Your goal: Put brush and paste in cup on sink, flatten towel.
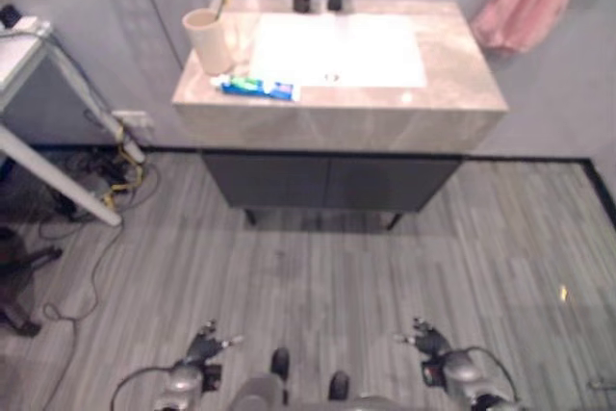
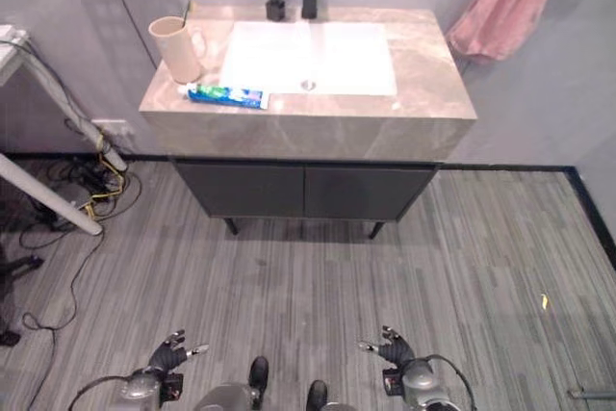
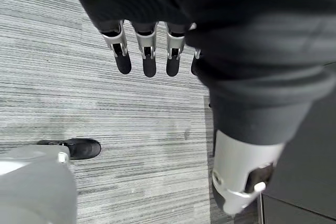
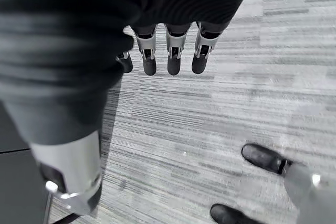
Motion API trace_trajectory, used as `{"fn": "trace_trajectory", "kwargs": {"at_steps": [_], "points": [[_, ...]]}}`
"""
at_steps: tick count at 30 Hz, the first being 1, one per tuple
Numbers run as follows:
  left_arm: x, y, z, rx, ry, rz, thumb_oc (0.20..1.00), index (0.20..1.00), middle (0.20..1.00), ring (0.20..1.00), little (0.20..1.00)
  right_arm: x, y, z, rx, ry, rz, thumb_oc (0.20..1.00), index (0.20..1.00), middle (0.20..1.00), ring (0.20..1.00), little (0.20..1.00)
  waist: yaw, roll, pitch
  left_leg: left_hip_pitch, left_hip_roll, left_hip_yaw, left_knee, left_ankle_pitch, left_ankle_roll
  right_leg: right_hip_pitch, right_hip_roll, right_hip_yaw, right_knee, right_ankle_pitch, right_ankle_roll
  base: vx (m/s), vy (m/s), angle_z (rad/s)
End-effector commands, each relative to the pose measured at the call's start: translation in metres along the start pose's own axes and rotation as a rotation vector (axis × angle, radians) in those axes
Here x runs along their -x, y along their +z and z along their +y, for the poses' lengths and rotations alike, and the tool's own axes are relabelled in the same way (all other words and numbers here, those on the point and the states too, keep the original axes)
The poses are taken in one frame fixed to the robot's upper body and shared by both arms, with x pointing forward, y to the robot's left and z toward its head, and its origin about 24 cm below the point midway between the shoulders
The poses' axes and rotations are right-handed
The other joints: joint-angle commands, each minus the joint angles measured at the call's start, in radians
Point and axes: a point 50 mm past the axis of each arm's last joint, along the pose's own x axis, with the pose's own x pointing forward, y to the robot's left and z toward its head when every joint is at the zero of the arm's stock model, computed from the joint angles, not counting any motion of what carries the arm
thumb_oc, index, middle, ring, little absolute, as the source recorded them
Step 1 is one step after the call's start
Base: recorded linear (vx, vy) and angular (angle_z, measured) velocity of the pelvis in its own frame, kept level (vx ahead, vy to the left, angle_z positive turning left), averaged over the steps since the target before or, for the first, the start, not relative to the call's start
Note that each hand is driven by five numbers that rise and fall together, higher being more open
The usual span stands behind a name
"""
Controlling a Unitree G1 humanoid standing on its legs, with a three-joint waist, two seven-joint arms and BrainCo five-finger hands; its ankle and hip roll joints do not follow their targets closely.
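both hands (image 2: 168, 353) low over grey plank floor (image 2: 318, 267), marble sink counter (image 2: 423, 74) ahead

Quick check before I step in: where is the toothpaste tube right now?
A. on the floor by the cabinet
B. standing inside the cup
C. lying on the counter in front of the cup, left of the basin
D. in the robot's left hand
C: the toothpaste tube lies flat on the counter just in front of the cup, left of the basin.
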Motion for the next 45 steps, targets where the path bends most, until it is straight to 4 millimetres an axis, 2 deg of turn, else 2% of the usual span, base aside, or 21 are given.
{"fn": "trace_trajectory", "kwargs": {"at_steps": [1,3,7,10,11,12,13,14,16,20,24,27,28,32,37,39,40,41,42,43,45], "points": [[0.0,0.002,0.009,-0.022,0.042,-0.018,1.0,1.0,1.0,1.0,1.0,0.001,0.002,-0.005,0.03,-0.023,-0.022,1.0,1.0,1.0,1.0,1.0,0.008,-0.024,-0.05,-0.029,-0.034,0.028,0.008,-0.065,0.043,-0.07,-0.01,-0.007,0.089,-0.032,0.056,0.12,0.169,0.17],[0.002,-0.002,0.012,-0.033,0.04,-0.014,1.0,1.0,1.0,1.0,1.0,0.0,0.002,-0.001,0.024,-0.013,-0.02,1.0,1.0,1.0,1.0,1.0,0.017,-0.018,-0.061,-0.003,-0.04,0.028,-0.007,-0.068,0.058,-0.079,-0.013,0.024,0.123,-0.052,0.06,0.18,0.249,0.0],[0.002,-0.002,0.016,-0.049,0.045,-0.012,1.0,1.0,1.0,1.0,1.0,-0.001,0.004,0.003,0.022,-0.007,-0.018,1.0,1.0,1.0,1.0,1.0,0.021,-0.014,-0.07,0.026,-0.047,0.041,-0.022,-0.089,0.082,-0.072,-0.032,0.033,0.151,-0.071,0.072,0.14,0.236,-0.35],[0.002,0.011,0.031,0.008,0.065,-0.078,1.0,1.0,1.0,1.0,1.0,-0.004,0.023,0.017,0.088,0.068,-0.094,1.0,1.0,1.0,1.0,1.0,0.036,-0.013,-0.051,0.044,-0.06,0.053,0.01,-0.131,0.125,-0.144,-0.061,0.057,0.361,-0.097,0.093,0.1,0.289,-0.16],[0.003,0.018,0.036,-0.007,0.068,-0.117,1.0,1.0,1.0,1.0,1.0,-0.003,0.03,0.021,0.099,0.09,-0.133,1.0,1.0,1.0,1.0,1.0,0.038,-0.017,-0.043,0.055,-0.066,0.057,0.01,-0.137,0.139,-0.18,-0.078,0.06,0.448,-0.081,0.102,0.04,0.175,-0.37],[0.003,0.018,0.036,-0.007,0.068,-0.117,1.0,1.0,1.0,1.0,1.0,-0.003,0.03,0.021,0.099,0.09,-0.133,1.0,1.0,1.0,1.0,1.0,0.039,-0.017,-0.044,0.055,-0.066,0.057,0.01,-0.137,0.139,-0.18,-0.078,0.061,0.448,-0.081,0.102,0.06,0.248,-0.34],[0.005,0.026,0.042,-0.022,0.068,-0.16,1.0,1.0,1.0,1.0,1.0,-0.002,0.037,0.027,0.085,0.112,-0.179,1.0,1.0,1.0,1.0,1.0,0.034,-0.018,-0.025,0.079,-0.077,0.066,0.008,-0.143,0.156,-0.232,-0.111,0.052,0.588,-0.022,0.111,0.04,0.233,-0.09],[0.006,0.03,0.045,-0.03,0.073,-0.176,1.0,1.0,1.0,1.0,1.0,-0.001,0.043,0.028,0.082,0.12,-0.206,1.0,1.0,1.0,1.0,1.0,0.03,-0.018,-0.008,0.091,-0.08,0.072,0.008,-0.145,0.164,-0.264,-0.122,0.051,0.653,0.006,0.114,0.08,0.3,-0.07],[0.009,0.031,0.049,-0.047,0.077,-0.192,1.0,1.0,1.0,1.0,1.0,0.001,0.052,0.033,0.085,0.144,-0.247,1.0,1.0,1.0,1.0,1.0,0.035,-0.018,0.002,0.121,-0.081,0.089,0.007,-0.162,0.174,-0.298,-0.148,0.019,0.715,0.015,0.119,0.11,0.188,-0.06],[0.009,0.029,0.051,-0.036,0.078,-0.186,1.0,1.0,1.0,1.0,1.0,0.004,0.069,0.038,0.117,0.2,-0.323,1.0,1.0,1.0,1.0,1.0,0.043,-0.009,0.0,0.16,-0.061,0.115,-0.024,-0.166,0.165,-0.314,-0.141,-0.025,0.494,0.029,0.13,0.13,0.081,-0.31],[0.007,0.034,0.052,-0.031,0.087,-0.192,1.0,1.0,1.0,1.0,1.0,0.008,0.092,0.04,0.189,0.209,-0.41,1.0,1.0,1.0,1.0,1.0,0.039,-0.009,0.014,0.178,-0.043,0.113,-0.017,-0.189,0.148,-0.329,-0.113,0.04,0.222,0.141,0.173,0.18,-0.039,-0.24],[0.006,0.036,0.051,-0.031,0.09,-0.192,1.0,1.0,1.0,1.0,1.0,0.009,0.093,0.039,0.204,0.209,-0.419,1.0,1.0,1.0,1.0,1.0,0.03,-0.018,0.013,0.198,-0.037,0.103,-0.018,-0.201,0.139,-0.33,-0.094,0.103,0.172,0.174,0.183,0.25,-0.096,0.05],[0.005,0.034,0.049,-0.033,0.085,-0.18,1.0,1.0,1.0,1.0,1.0,0.01,0.082,0.039,0.211,0.221,-0.392,1.0,1.0,1.0,1.0,1.0,0.025,-0.031,-0.007,0.216,-0.024,0.088,-0.009,-0.208,0.125,-0.294,-0.074,0.119,0.145,0.145,0.17,0.52,-0.229,0.21],[0.004,0.026,0.044,-0.012,0.076,-0.139,1.0,1.0,1.0,1.0,1.0,0.012,0.08,0.037,0.311,0.243,-0.388,1.0,1.0,1.0,1.0,1.0,0.012,-0.04,-0.04,0.251,0.012,0.063,0.002,-0.195,0.096,-0.246,-0.035,0.092,0.143,0.114,0.148,0.43,-0.222,0.41],[0.002,0.033,0.042,-0.043,0.06,-0.157,1.0,1.0,1.0,1.0,1.0,0.013,0.082,0.031,0.398,0.251,-0.388,1.0,1.0,1.0,1.0,1.0,0.002,-0.038,-0.069,0.266,0.066,0.038,0.052,-0.115,0.044,-0.21,0.013,0.066,0.139,0.061,0.11,0.34,-0.197,0.15],[0.001,0.038,0.042,-0.044,0.063,-0.171,1.0,1.0,1.0,1.0,1.0,0.012,0.081,0.03,0.405,0.249,-0.383,1.0,1.0,1.0,1.0,1.0,0.002,-0.042,-0.067,0.226,0.084,0.046,0.154,-0.063,0.021,-0.185,0.029,0.067,0.126,0.043,0.088,0.18,-0.152,-0.09],[0.001,0.038,0.042,-0.044,0.063,-0.171,1.0,1.0,1.0,1.0,1.0,0.012,0.081,0.03,0.405,0.249,-0.383,1.0,1.0,1.0,1.0,1.0,0.002,-0.042,-0.067,0.222,0.085,0.045,0.159,-0.065,0.021,-0.186,0.03,0.065,0.126,0.043,0.087,0.13,-0.201,-0.05],[-0.001,0.046,0.041,-0.047,0.06,-0.189,1.0,1.0,1.0,1.0,1.0,0.013,0.084,0.027,0.403,0.238,-0.397,1.0,1.0,1.0,1.0,1.0,0.006,-0.052,-0.045,0.124,0.105,0.056,0.33,-0.008,0.01,-0.159,0.035,0.05,0.112,0.034,0.063,0.06,-0.186,-0.04],[-0.002,0.053,0.038,-0.049,0.053,-0.212,1.0,1.0,1.0,1.0,1.0,0.013,0.084,0.024,0.397,0.225,-0.397,1.0,1.0,1.0,1.0,1.0,0.005,-0.052,-0.027,0.069,0.116,0.077,0.406,-0.003,0.017,-0.152,0.033,0.031,0.112,0.025,0.051,0.06,-0.185,0.09],[-0.002,0.054,0.038,-0.049,0.053,-0.212,1.0,1.0,1.0,1.0,1.0,0.013,0.084,0.024,0.396,0.225,-0.397,1.0,1.0,1.0,1.0,1.0,0.003,-0.051,-0.028,0.063,0.117,0.074,0.413,-0.006,0.016,-0.154,0.035,0.028,0.112,0.025,0.05,0.05,-0.093,0.24],[-0.004,0.062,0.038,-0.042,0.058,-0.225,1.0,1.0,1.0,1.0,1.0,0.014,0.082,0.021,0.408,0.209,-0.389,1.0,1.0,1.0,1.0,1.0,-0.009,-0.056,-0.017,0.038,0.151,0.158,0.418,-0.019,0.025,-0.142,0.026,-0.009,0.117,0.0,0.039,0.13,-0.075,0.38]]}}
